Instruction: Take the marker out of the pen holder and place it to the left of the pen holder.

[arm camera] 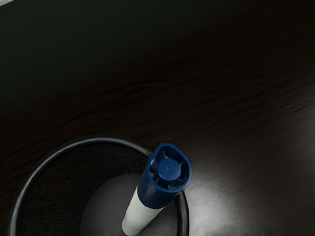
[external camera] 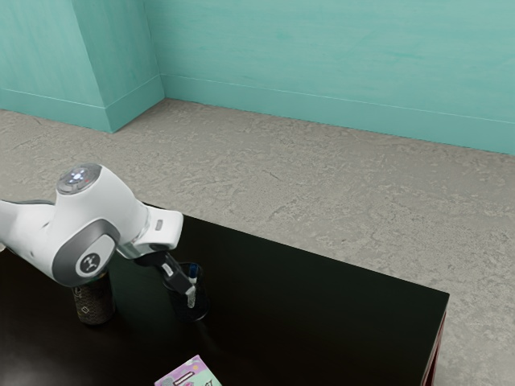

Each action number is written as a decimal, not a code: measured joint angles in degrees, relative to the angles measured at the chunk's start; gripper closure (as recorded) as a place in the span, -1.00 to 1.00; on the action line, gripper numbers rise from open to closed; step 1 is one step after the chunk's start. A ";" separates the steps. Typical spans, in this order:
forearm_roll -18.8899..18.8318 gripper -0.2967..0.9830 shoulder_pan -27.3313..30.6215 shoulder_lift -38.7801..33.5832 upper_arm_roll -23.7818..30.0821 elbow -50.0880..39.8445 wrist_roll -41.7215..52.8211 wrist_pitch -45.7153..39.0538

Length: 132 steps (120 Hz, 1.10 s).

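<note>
My gripper (external camera: pixel 191 294) is low at the pen holder (external camera: pixel 199 310) in the exterior view, its fingertips at the holder's mouth; whether they are apart or together cannot be made out. The marker's blue cap (external camera: pixel 194 271) rises right beside the fingers. In the wrist view the black round pen holder (arm camera: pixel 183 216) is seen from above. Inside it the marker (arm camera: pixel 142 214), white with a blue end (arm camera: pixel 170 169), leans against the rim, blue end up and standing above the rim.
A dark patterned cylinder (external camera: pixel 95 301) stands on the black table (external camera: pixel 322 297) under the arm, toward the exterior view's left. A pink and green box or book (external camera: pixel 189 374) lies at the exterior view's lower edge.
</note>
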State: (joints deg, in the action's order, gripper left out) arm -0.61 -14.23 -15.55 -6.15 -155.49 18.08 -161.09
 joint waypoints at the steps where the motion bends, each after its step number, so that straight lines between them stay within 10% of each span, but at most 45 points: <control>1: -0.01 -0.43 -0.01 0.03 0.00 0.04 0.03 -0.01; 132: -0.28 0.62 -1.16 4.40 0.03 1.30 1.67 -7.86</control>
State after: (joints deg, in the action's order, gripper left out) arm -0.89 -15.39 -11.15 -6.13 -154.19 19.75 -168.94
